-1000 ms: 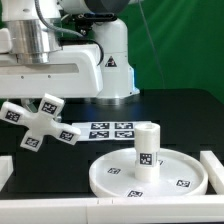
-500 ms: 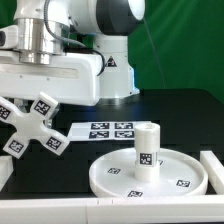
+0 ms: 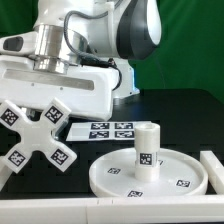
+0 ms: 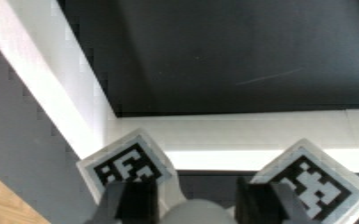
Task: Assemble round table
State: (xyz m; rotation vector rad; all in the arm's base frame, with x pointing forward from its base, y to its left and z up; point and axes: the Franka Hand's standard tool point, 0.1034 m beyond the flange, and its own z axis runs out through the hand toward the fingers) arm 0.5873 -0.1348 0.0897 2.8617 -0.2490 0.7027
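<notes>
The closed pincer grips the cross-shaped base, held well apart from the leg. The base is probably light, rigid plastic, best grasped near its hub.

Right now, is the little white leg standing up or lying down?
Standing up: the leg rises straight from the middle of the round disc.

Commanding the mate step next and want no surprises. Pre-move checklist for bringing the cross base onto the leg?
1. Tool shut on cross-shaped base: ok.
2. Base lifted: ok, held in the air.
3. Leg upright at the round disc's centre: ok.
4. Base above leg: not ok, it hangs to the exterior view's left of it.
5. Base level for mating: not ok, its tagged face is turned toward the exterior view.
6. Base socket lined up with leg top: not ok.
</notes>
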